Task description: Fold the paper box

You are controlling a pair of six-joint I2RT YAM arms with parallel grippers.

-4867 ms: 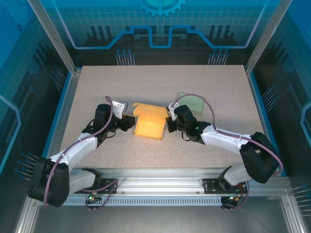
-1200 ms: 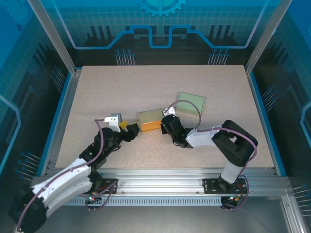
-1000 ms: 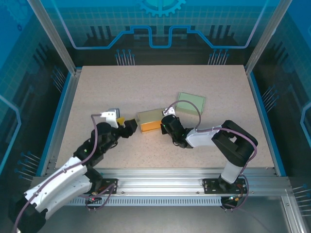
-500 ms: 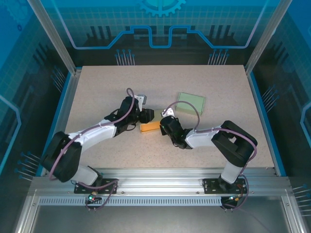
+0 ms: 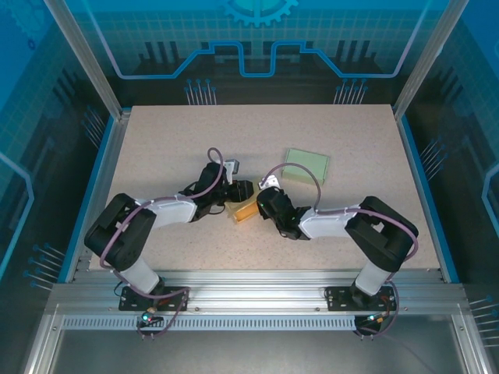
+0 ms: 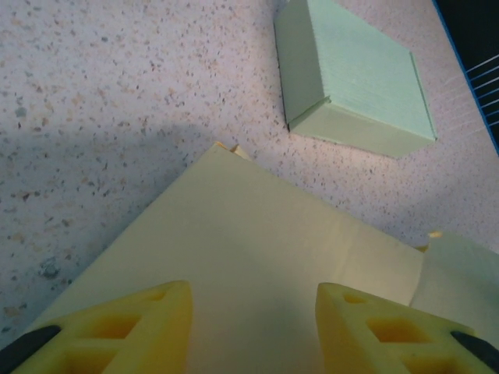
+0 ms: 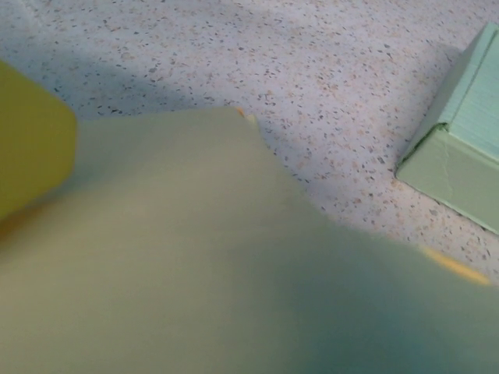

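The paper box point(image 5: 245, 211) lies at the table's middle, a yellow-orange sliver showing between the two grippers. My left gripper point(image 5: 240, 191) reaches in from the left over the box's far side. In the left wrist view its yellow fingers point(image 6: 117, 327) stand apart over the box's pale flat panel point(image 6: 257, 257), so the left gripper point(image 6: 253, 292) is open. My right gripper point(image 5: 263, 204) sits against the box's right end. In the right wrist view a pale panel point(image 7: 195, 257) hides the jaws, and a yellow shape point(image 7: 31, 148) shows at the left edge.
A folded pale green box point(image 5: 306, 164) lies behind and to the right of the grippers, also seen as a green box point(image 6: 351, 93) in the left wrist view and at the right edge point(image 7: 460, 164) of the right wrist view. Speckled tabletop point(image 5: 195, 132) surrounds them, with frame rails at the edges.
My left arm swung in from the near left to the box and now covers part of it. The box has tilted and shows less. The right gripper stayed at the box's right end.
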